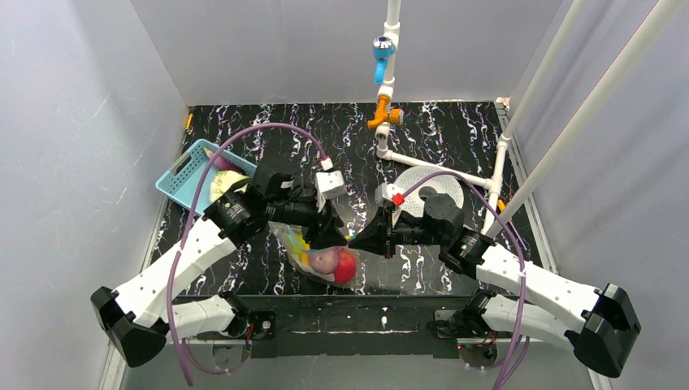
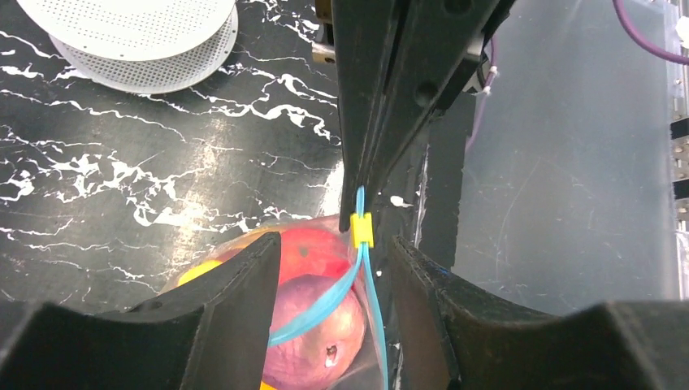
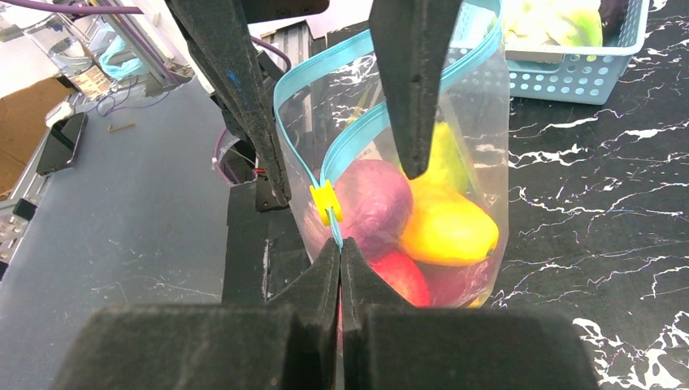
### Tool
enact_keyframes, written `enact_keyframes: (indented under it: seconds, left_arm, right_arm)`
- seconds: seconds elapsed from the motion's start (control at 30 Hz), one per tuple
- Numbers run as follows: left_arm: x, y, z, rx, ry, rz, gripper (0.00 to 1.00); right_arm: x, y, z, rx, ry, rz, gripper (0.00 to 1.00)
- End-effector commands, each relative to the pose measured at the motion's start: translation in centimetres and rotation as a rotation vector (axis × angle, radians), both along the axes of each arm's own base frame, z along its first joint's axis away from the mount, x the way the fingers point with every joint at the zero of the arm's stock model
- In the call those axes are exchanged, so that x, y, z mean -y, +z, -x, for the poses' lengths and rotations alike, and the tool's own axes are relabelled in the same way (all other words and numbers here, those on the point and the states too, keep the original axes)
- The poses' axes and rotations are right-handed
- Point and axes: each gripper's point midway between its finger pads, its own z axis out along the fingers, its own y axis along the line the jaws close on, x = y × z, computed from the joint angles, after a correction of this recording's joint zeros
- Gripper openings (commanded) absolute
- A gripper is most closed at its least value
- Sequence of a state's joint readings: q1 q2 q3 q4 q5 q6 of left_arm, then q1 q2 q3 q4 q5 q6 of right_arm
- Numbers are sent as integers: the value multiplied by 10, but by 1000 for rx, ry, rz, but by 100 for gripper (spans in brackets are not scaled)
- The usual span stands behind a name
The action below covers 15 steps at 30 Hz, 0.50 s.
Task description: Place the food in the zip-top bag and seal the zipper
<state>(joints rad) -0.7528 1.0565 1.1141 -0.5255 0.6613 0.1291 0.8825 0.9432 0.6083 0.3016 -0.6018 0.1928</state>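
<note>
The zip-top bag [image 1: 318,253] stands at the table's near middle with its mouth open. It holds a purple piece [image 3: 375,203], a yellow fruit [image 3: 447,229] and a red apple [image 3: 404,278]. The teal-blue zipper [image 3: 302,166] has its two strips apart, with a yellow slider [image 3: 325,201] at one end. My right gripper [image 3: 340,245] is shut on the zipper's end just past the slider. My left gripper [image 2: 335,244] is open, its fingers [image 3: 236,89] either side of the bag's mouth, not touching it. The slider [image 2: 361,230] also shows in the left wrist view.
A blue lattice basket [image 1: 185,172] with more toy food stands at the back left. A white perforated disc [image 1: 435,188] lies at the right. A white pipe frame [image 1: 388,122] rises at the back and right. The table's near edge lies just below the bag.
</note>
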Motion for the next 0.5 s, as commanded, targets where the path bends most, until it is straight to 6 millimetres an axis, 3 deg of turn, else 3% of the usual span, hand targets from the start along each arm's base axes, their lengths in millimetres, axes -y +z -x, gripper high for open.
enact_keyframes:
  seconds: [0.0,0.07,0.17,0.37,0.47]
  left_arm:
    - [12,20,6,-51,-52,43,51]
    - [14,19,6,-65,-62,43,48]
    - [16,17,10,-86,-87,45,36]
    - [14,13,18,-112,-120,44,37]
    - [14,13,20,-112,-130,45,23]
  right_arm:
    - [-3,27,-5,42,-12,-67,1]
    - [-3,28,-5,42,-11,-69,1]
    - [-2,29,-6,51,-19,-71,1]
    - [-1,28,-6,57,-23,-70,1]
    - [-2,28,-5,54,-16,-70,1]
